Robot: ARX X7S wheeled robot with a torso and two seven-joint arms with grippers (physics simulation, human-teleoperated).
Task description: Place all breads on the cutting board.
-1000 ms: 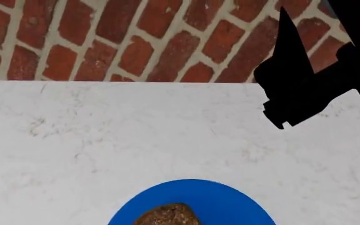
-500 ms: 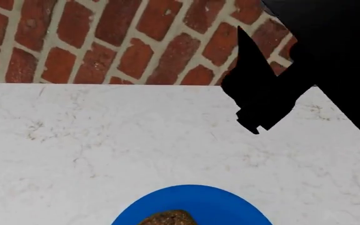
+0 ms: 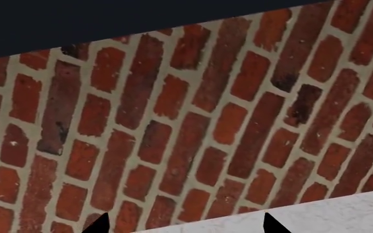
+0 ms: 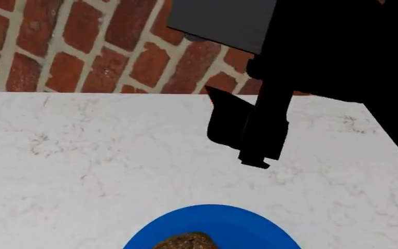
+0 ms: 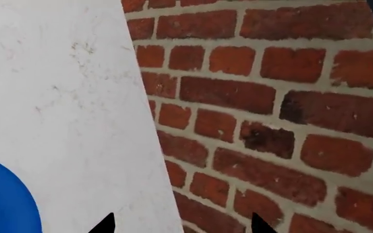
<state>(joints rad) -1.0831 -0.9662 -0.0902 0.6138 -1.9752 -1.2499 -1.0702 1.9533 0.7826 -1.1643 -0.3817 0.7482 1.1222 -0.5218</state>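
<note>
Dark lumpy bread (image 4: 186,241) lies on blue plate (image 4: 247,223).

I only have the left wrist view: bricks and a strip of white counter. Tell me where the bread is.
Observer: The head view shows a dark brown roll on a blue plate, cut off by that view's bottom edge.
Operator: Report the right claw.
Observer: The right claw is open, its tips apart with nothing between them.
Operator: Find the cutting board.
Observer: No view shows the cutting board, nor the golden roll.
</note>
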